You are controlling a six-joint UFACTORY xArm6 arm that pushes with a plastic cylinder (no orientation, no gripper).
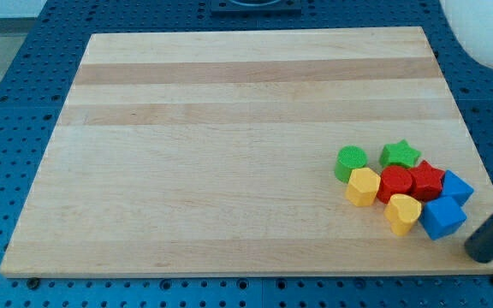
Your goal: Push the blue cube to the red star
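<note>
Rod comes in from the view's right edge, my tip (479, 253) at the lower right, just inside the board's right edge and just right of the blue cube (442, 216), small gap between them. No jaws on this rig, so nothing is gripped or clamped; the tip is bare and touches no block.

Blue cube sits at the lower-right end of the cluster, near the board's right edge. It is turned so its edges run diagonal to the board edges; no clear long axis. A second blue block (457, 186) is just above it, shape unclear. Red star (427, 180) is just up-left of the cube, touching or nearly so. A red block (395, 183) is pressed against the star's left side. Yellow heart (402, 213) is at the cube's left, yellow block (363, 186) further left. Green star (400, 155) and green cylinder (350, 162) form the top of the group.

No containers in view. All blocks rest on a light wooden board (229, 154), which lies on a blue perforated table (24, 94). A white rounded object (486, 30) fills the view's top right corner.
</note>
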